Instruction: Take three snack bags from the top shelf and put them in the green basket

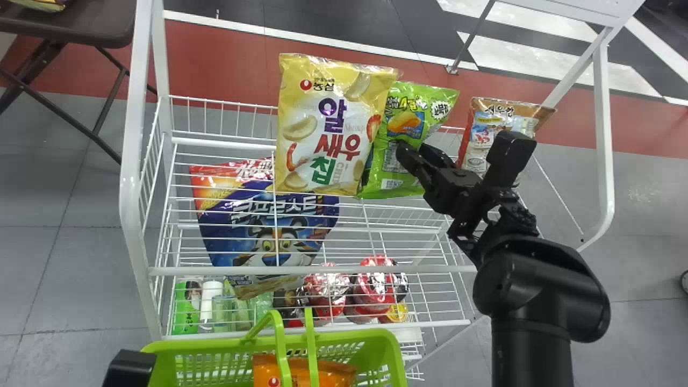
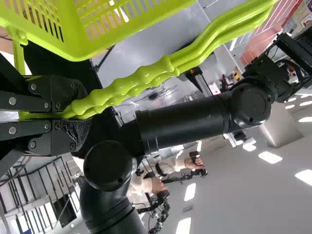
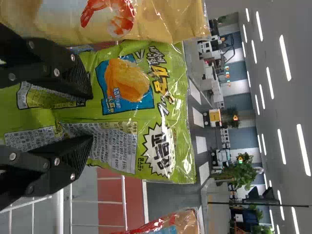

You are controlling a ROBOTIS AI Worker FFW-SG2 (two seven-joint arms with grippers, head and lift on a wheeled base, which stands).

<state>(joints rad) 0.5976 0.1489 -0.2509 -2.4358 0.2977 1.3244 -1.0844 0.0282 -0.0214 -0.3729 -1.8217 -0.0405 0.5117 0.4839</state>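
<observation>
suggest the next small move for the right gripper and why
Probably ease the right gripper shut on the green bag: its fingers stand apart, with the crinkled bag showing between them. Closing gently seems wise, since the yellow bag partly overlaps it and might get dragged along.

You have a lime-green, rectangular plastic basket [image 1: 371, 337]; a green, pillow-shaped plastic snack bag [image 1: 392, 177] with a blue panel; a white, rectangular wire shelf [image 1: 419, 269].
</observation>
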